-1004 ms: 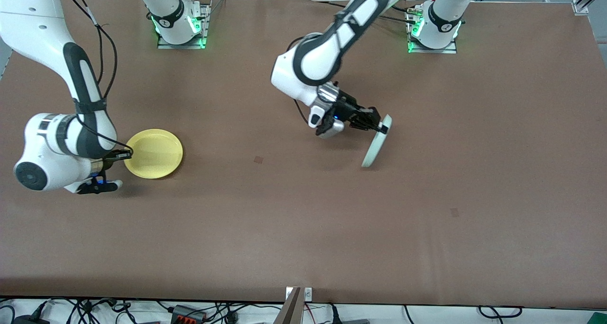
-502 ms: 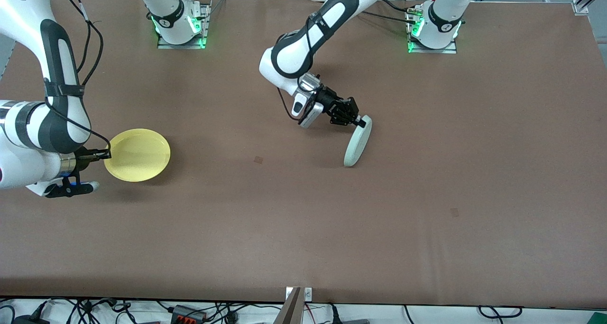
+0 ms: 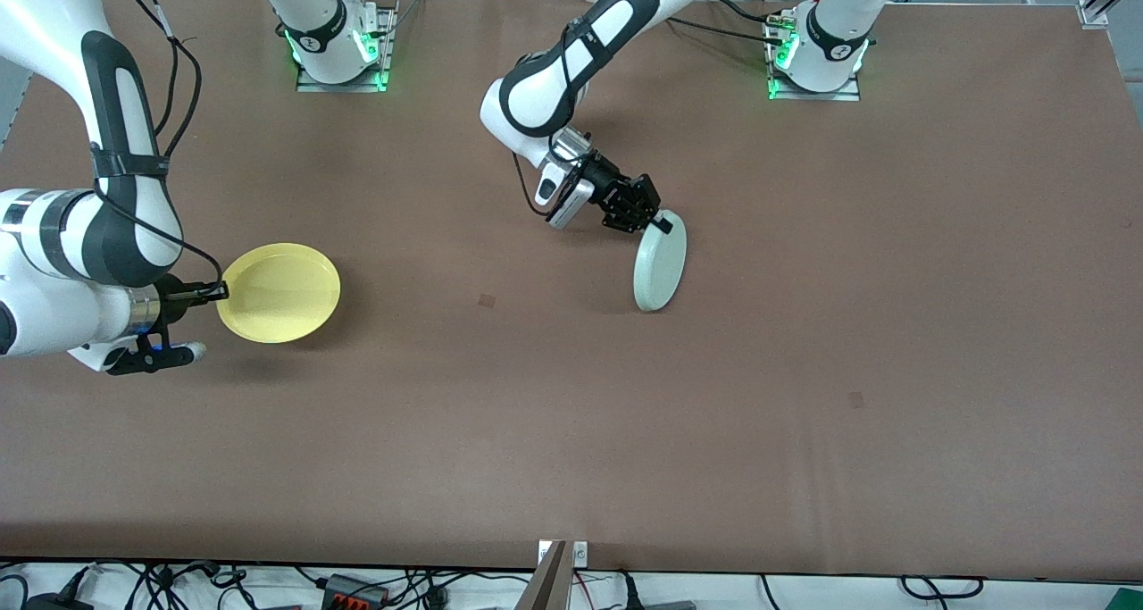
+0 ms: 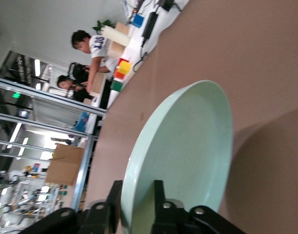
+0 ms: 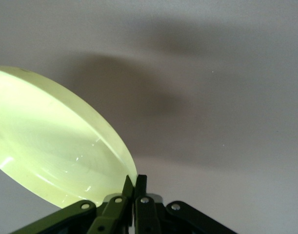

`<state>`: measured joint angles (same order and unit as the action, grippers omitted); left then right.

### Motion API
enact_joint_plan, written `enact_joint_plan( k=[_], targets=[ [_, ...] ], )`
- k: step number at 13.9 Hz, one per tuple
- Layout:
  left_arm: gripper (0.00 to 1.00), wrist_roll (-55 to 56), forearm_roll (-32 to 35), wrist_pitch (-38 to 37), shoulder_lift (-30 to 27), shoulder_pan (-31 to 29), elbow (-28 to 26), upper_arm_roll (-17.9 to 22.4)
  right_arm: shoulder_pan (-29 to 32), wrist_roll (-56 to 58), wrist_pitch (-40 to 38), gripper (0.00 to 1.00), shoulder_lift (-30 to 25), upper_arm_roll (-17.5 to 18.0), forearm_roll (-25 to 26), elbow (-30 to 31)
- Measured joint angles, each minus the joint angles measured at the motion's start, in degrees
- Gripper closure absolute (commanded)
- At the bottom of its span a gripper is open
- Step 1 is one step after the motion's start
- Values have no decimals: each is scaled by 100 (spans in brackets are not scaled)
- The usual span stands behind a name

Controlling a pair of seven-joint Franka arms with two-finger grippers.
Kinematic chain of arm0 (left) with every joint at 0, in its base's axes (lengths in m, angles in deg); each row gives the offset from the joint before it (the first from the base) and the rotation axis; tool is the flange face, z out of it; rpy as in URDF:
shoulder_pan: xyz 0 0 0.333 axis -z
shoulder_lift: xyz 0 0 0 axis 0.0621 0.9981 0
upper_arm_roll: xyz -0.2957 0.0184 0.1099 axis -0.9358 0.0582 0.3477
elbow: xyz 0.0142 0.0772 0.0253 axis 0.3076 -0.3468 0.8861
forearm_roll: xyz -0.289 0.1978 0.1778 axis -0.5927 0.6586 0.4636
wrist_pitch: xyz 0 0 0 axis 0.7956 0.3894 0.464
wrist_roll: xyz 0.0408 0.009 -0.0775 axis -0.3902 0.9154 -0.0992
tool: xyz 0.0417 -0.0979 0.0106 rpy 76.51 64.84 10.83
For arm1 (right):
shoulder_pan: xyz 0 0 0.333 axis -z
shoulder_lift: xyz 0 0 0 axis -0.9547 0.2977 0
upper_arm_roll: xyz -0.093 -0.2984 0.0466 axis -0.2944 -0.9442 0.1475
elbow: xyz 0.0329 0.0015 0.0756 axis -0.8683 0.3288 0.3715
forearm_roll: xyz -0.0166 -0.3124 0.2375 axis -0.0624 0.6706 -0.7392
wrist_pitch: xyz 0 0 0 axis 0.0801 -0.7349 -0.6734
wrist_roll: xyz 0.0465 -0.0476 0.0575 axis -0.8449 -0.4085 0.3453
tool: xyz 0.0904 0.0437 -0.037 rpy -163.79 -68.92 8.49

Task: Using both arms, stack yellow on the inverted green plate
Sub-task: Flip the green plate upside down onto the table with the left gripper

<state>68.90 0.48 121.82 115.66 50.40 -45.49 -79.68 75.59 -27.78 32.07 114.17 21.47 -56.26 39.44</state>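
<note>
The yellow plate (image 3: 279, 292) hangs roughly level well above the brown table at the right arm's end. My right gripper (image 3: 217, 294) is shut on its rim. The right wrist view shows the closed fingers (image 5: 135, 184) pinching the yellow plate's (image 5: 56, 146) edge. The pale green plate (image 3: 661, 262) stands steeply tilted near the table's middle, its lower edge at the table. My left gripper (image 3: 661, 225) is opening at its upper rim. In the left wrist view the left gripper (image 4: 136, 195) has one finger on each side of the green plate's (image 4: 188, 146) rim.
Both arm bases (image 3: 339, 52) (image 3: 814, 56) stand along the table edge farthest from the front camera. Two small dark marks (image 3: 487, 300) (image 3: 855, 399) lie on the brown table. Cables run along the table's near edge (image 3: 571, 567).
My left gripper has carried the green plate toward the right arm's end and tipped it, so more of its face shows. My right gripper shifted the yellow plate outward, then partly back.
</note>
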Motion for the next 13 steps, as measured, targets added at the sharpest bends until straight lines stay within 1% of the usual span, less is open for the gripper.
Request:
enact_joint_plan(
  k=[1, 4, 6, 7, 8, 10, 13],
  targets=[
    [0, 61, -208, 312, 6, -90, 73, 1, 2, 0, 0, 100, -5, 0, -10, 0],
    [0, 83, -1618, 1369, -6, -544, 540, 8, 3, 0, 0, 100, -5, 0, -17, 0],
    [0, 77, -2482, 2199, -56, -968, 689, 9, 4, 0, 0, 100, -5, 0, -70, 0],
    [0, 73, -2799, 2522, -89, -1149, 709, 6, 5, 0, 0, 100, -5, -1, -163, 0],
    [0, 71, -2997, 2718, -120, -1287, 709, 0, 6, 0, 0, 100, -5, -1, -226, 0],
    [0, 77, -3246, 2857, -144, -1461, 711, -74, 6, 0, 0, 100, -5, -1, -273, 0],
    [0, 77, -3497, 3206, -145, -1810, 644, -421, 9, 0, -14, 100, 5, -1, -279, 12]
  ],
)
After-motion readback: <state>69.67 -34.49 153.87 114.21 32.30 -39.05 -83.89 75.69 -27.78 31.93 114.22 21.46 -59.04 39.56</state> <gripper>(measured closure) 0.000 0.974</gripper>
